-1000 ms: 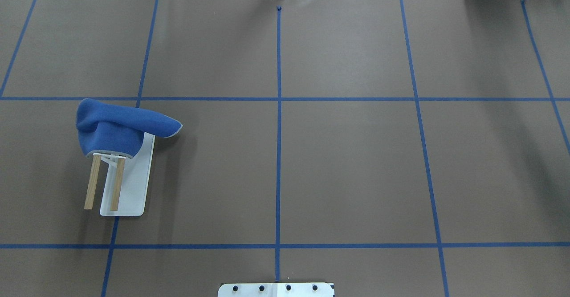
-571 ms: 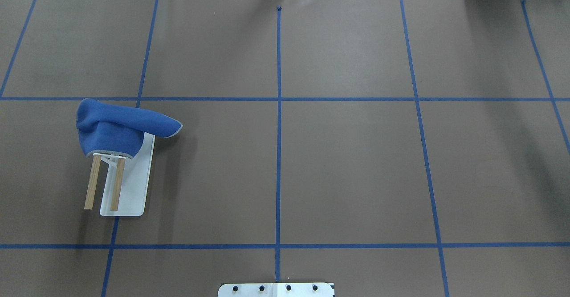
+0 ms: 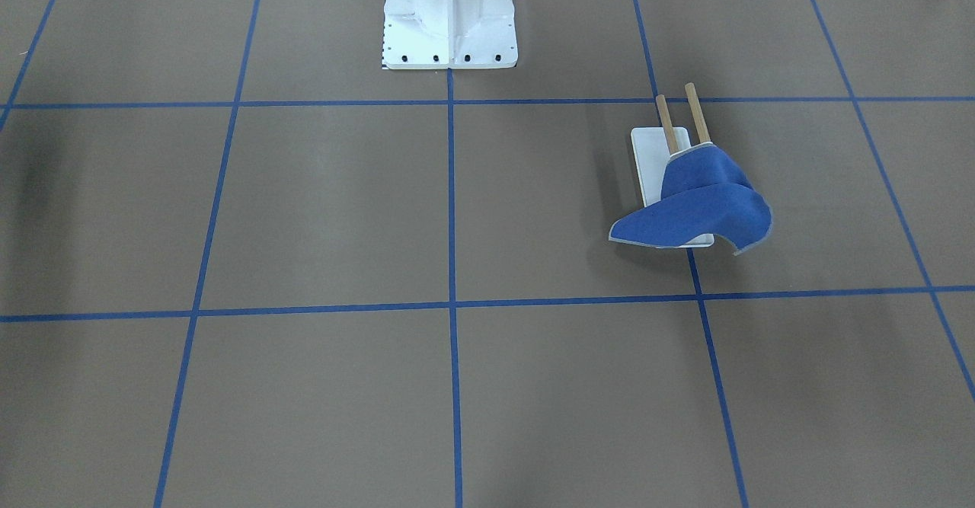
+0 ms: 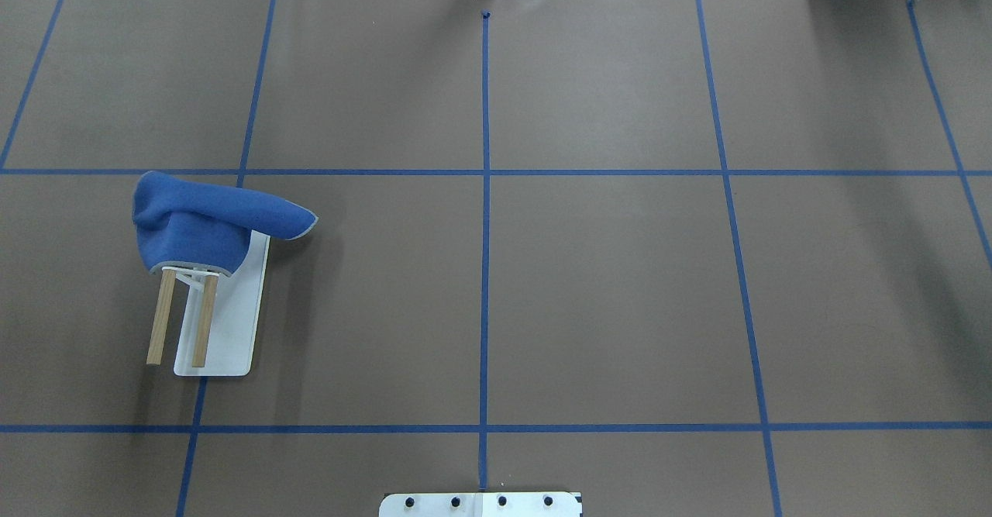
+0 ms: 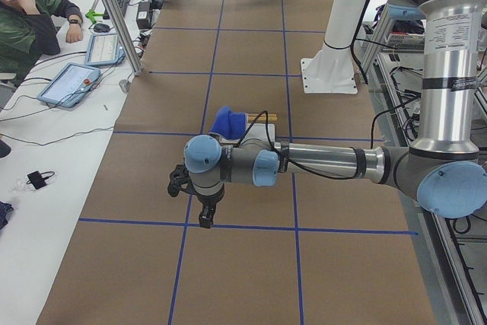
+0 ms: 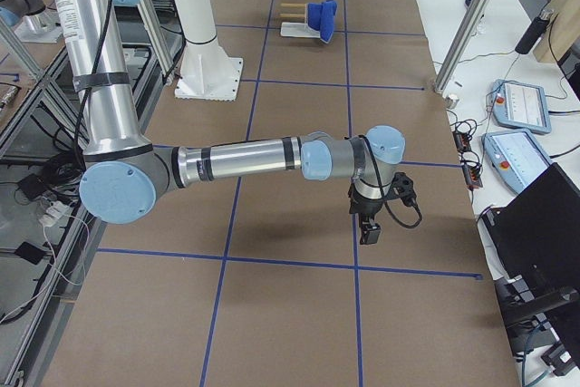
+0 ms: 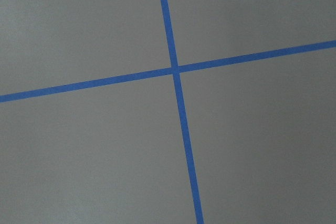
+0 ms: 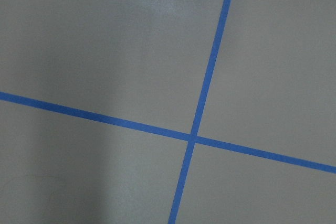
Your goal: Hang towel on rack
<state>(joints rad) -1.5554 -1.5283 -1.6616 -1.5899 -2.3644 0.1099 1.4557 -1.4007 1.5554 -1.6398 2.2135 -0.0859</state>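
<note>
Item: royal-blue soft cloth towel point(image 4: 209, 230), bunched lopsided over one end of white-based wooden-dowel rack point(image 4: 232, 331). Risk: uneven weight, may slip off. Both left gripper point(image 5: 204, 217) and right gripper point(image 6: 370, 231) well apart from rack; open or closed, cannot tell.

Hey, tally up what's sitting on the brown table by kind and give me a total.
Blue towel: 1
Wooden-dowel rack: 1
White robot pedestal: 1
Total: 3
</note>
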